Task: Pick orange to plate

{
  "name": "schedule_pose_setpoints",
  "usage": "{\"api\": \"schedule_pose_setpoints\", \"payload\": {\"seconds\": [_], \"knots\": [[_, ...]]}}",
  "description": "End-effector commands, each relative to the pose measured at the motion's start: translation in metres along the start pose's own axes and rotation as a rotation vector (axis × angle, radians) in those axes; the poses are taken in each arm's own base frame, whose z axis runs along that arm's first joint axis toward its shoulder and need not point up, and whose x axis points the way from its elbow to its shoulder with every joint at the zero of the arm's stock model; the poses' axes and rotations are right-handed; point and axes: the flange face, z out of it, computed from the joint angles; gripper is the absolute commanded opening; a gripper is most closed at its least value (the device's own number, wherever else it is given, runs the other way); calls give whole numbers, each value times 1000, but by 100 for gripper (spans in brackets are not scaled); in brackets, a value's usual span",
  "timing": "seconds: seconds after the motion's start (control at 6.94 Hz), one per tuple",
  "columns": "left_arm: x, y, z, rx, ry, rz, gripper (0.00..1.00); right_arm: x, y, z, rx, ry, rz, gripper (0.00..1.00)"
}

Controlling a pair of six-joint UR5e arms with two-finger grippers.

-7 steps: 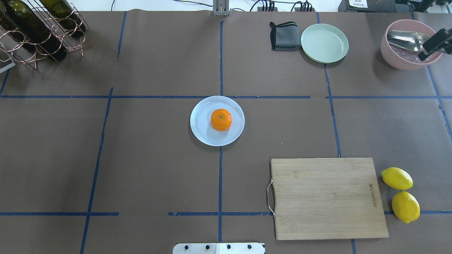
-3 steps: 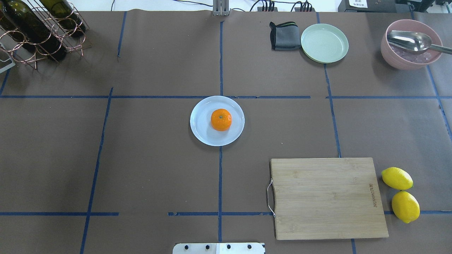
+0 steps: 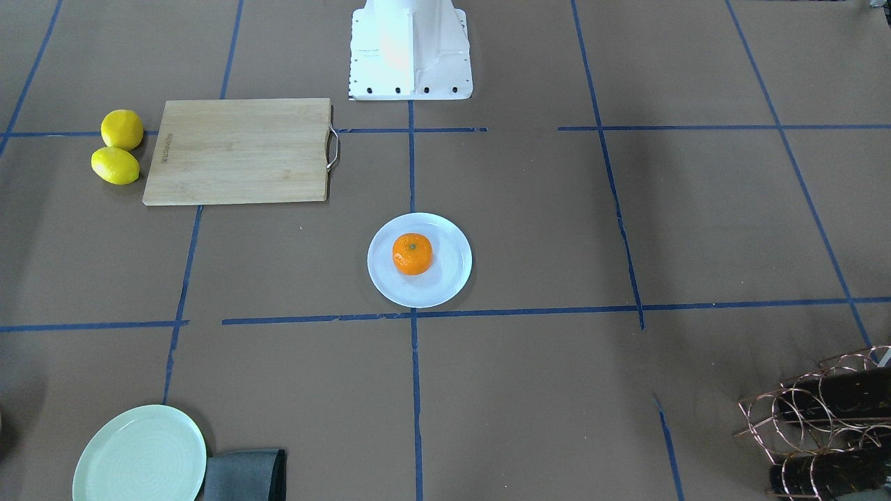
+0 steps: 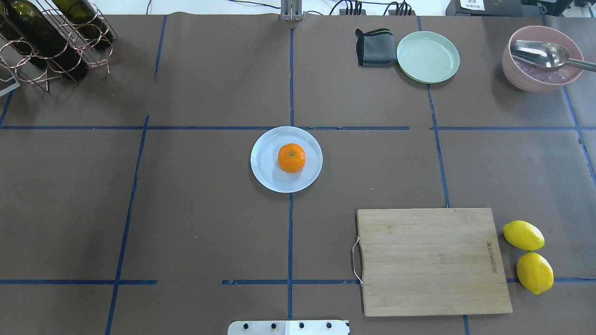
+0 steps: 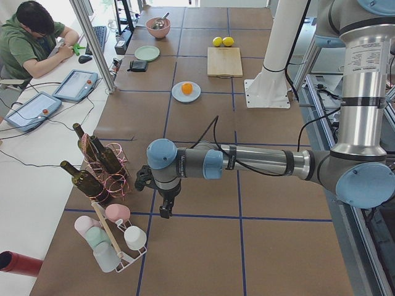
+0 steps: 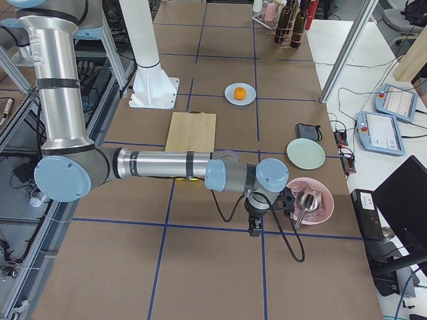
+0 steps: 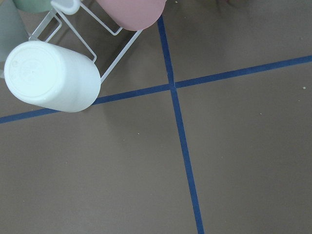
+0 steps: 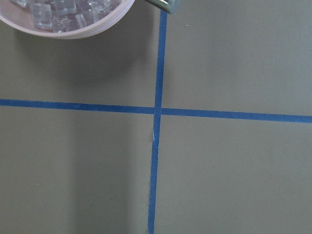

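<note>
One change — right gripper (image 6: pixel 254 229) no longer over the pink bowl (image 4: pixel 513 78).

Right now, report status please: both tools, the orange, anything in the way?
Left tool by the cup rack, right tool by the pink bowl; both open. Orange sits on the plate. Nothing over it.

Bare brown paper-covered table (image 4: pixel 186 209) surrounds the round pale bluish-white plate (image 4: pixel 264 176) at the overhead view's centre on every side. The nearest obstacle, a rectangular bamboo cutting board (image 4: pixel 433 260), lies well apart at lower right, 2 yellow lemons (image 4: pixel 524 235) just beyond its right edge.
</note>
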Motion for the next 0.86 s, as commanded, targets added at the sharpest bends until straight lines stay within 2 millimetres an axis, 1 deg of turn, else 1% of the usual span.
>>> {"api": "schedule_pose_setpoints", "payload": {"seconds": [0.0,0.14,0.29,0.72], "knots": [[0,0,-1,2,-1,-1,100,-4,-5,-5,25,2,-7,100],[-1,0,0,1,1,-2,100,0,-4,-1,65,5,-41,100],[-1,0,0,1,1,-2,100,0,-4,-1,71,4,-13,100],[-4,4,2,-6,2,-10,100,-4,-5,-5,79,-3,-17,100]]}}
